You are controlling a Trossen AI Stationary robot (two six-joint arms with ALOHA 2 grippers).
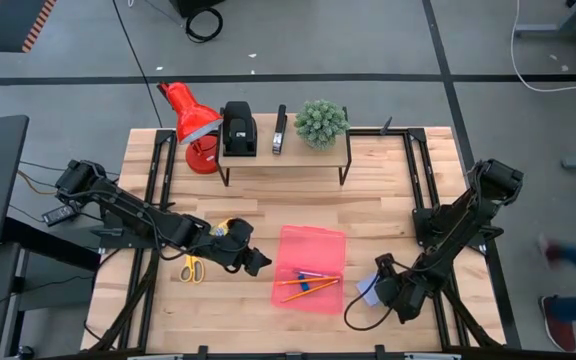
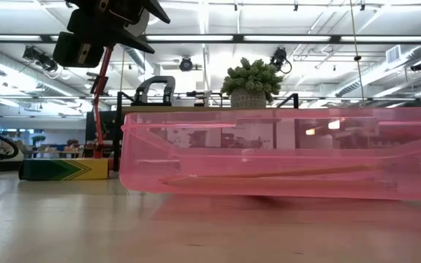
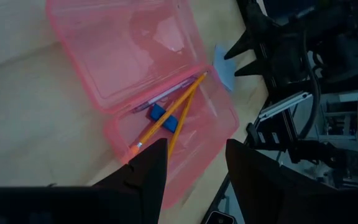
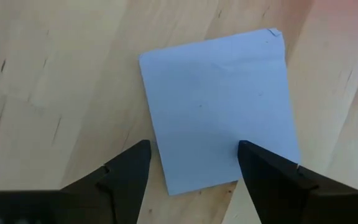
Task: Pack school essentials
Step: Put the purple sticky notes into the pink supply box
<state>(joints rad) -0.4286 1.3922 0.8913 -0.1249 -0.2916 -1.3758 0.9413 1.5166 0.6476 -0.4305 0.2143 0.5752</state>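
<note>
The pink clear case (image 1: 309, 268) lies open at the table's middle. In its near half (image 3: 185, 134) lie two orange pencils (image 3: 166, 121), a pinkish pen (image 3: 166, 95) and a small blue eraser (image 3: 159, 112). My left gripper (image 1: 255, 263) hangs open and empty above the case's left edge, raised in the low view (image 2: 108, 29). The yellow-handled scissors (image 1: 190, 268) lie flat to its left. The crayon box (image 2: 64, 169) rests on the table beside the arm. My right gripper (image 4: 194, 168) is open above the flat lavender-blue notepad (image 4: 219, 106), right of the case. My right gripper points down at the notepad's edge (image 4: 229, 180) nearest the wrist, with one finger (image 4: 126, 177) over the wood beside it and the other (image 4: 272, 177) over the paper. I cannot tell whether they touch it.
A raised shelf (image 1: 284, 157) at the far edge carries black desk devices (image 1: 238, 130) and a potted plant (image 1: 321, 122), with a red lamp (image 1: 193, 125) beside it. A black cable (image 1: 363, 318) loops near my right gripper. A person's feet (image 1: 568, 300) show beyond the right edge.
</note>
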